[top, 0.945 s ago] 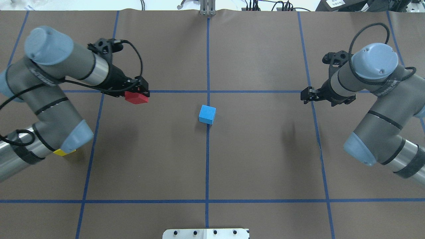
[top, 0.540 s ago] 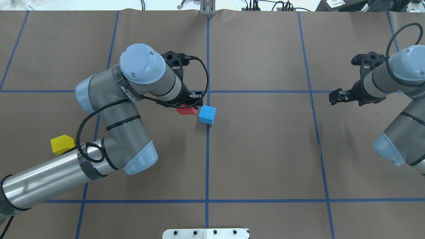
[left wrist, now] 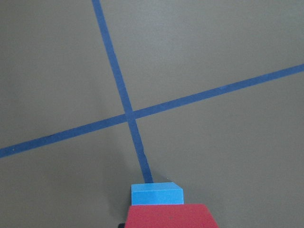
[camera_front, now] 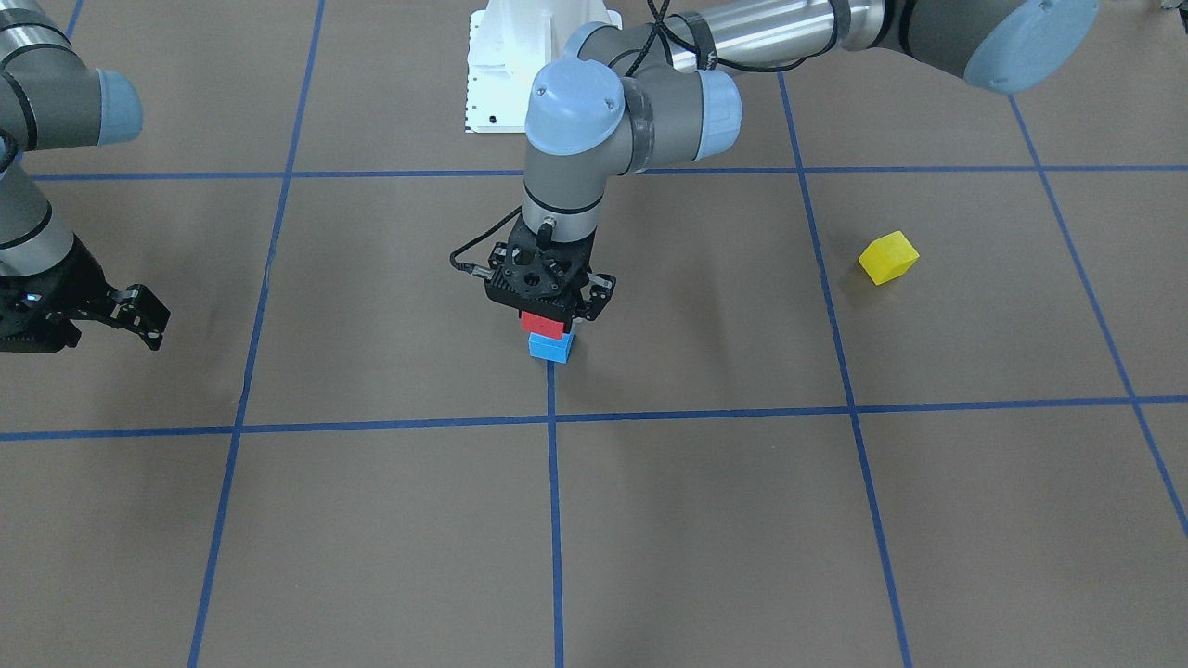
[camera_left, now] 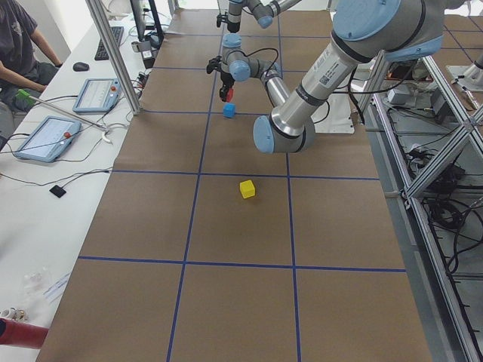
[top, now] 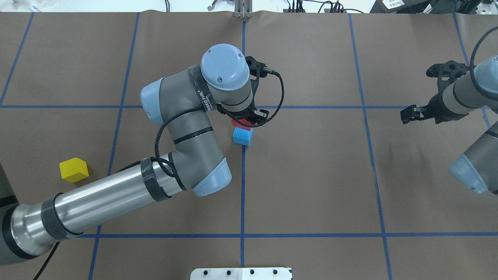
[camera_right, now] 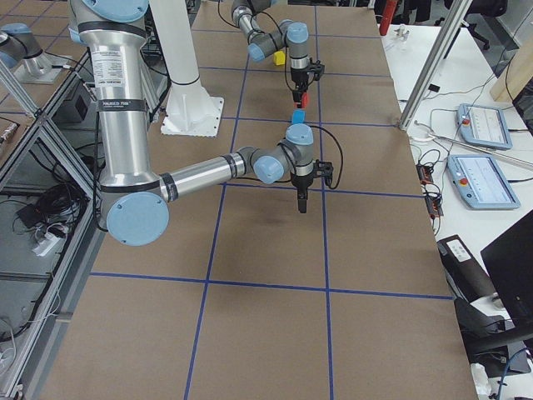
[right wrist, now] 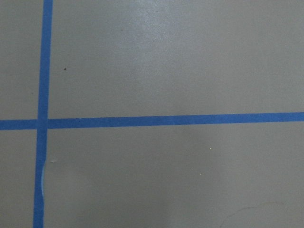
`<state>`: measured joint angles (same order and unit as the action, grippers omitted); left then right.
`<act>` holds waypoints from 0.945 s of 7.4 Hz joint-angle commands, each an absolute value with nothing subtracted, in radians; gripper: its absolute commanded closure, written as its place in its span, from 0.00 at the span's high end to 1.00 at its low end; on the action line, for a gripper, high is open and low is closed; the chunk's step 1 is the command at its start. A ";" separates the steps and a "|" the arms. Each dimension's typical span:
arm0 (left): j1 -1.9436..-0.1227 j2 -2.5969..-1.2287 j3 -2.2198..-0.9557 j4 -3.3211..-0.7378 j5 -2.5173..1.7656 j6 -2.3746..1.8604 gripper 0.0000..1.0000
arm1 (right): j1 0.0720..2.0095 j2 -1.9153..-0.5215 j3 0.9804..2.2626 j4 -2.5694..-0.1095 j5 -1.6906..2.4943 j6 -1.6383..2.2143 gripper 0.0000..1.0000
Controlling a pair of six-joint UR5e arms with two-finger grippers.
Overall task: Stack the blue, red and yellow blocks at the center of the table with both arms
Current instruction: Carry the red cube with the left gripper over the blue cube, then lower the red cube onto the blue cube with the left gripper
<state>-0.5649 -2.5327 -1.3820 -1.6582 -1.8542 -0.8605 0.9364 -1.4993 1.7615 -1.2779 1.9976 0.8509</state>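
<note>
My left gripper [camera_front: 548, 314] is shut on the red block [camera_front: 543, 324] and holds it a little above the blue block [camera_front: 550, 348], which sits on the table's centre line. In the overhead view the red block [top: 241, 123] overlaps the far edge of the blue block [top: 242, 135] under the left gripper [top: 249, 118]. The left wrist view shows the red block [left wrist: 171, 216] in front of the blue block [left wrist: 156, 194]. The yellow block [top: 73, 170] lies alone on the left side, but on the right seen from the front [camera_front: 888, 258]. My right gripper [top: 408, 115] is open and empty, far to the right.
Blue tape lines [top: 243, 186] divide the brown table into squares. The white robot base plate [camera_front: 520, 56] stands at the near edge. The left arm's elbow [top: 210, 182] hangs over the table between the yellow block and the centre.
My left arm has swung right with the red block, from the left side to over the blue block. My right arm has drawn back to the right. The yellow block is uncovered.
</note>
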 commanded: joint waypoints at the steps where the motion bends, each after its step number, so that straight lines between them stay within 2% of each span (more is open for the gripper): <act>1: -0.565 -2.598 -1.315 -1.594 -1.852 -0.850 0.00 | 0.937 -1.500 1.759 -1.278 1.999 0.851 1.00; 3: -0.555 -2.605 -1.269 -1.580 -1.853 -0.857 0.00 | 0.936 -1.500 1.744 -1.278 2.000 0.851 1.00; 7: -0.545 -2.599 -1.266 -1.571 -1.859 -0.864 0.00 | 0.934 -1.500 1.741 -1.278 2.006 0.851 1.00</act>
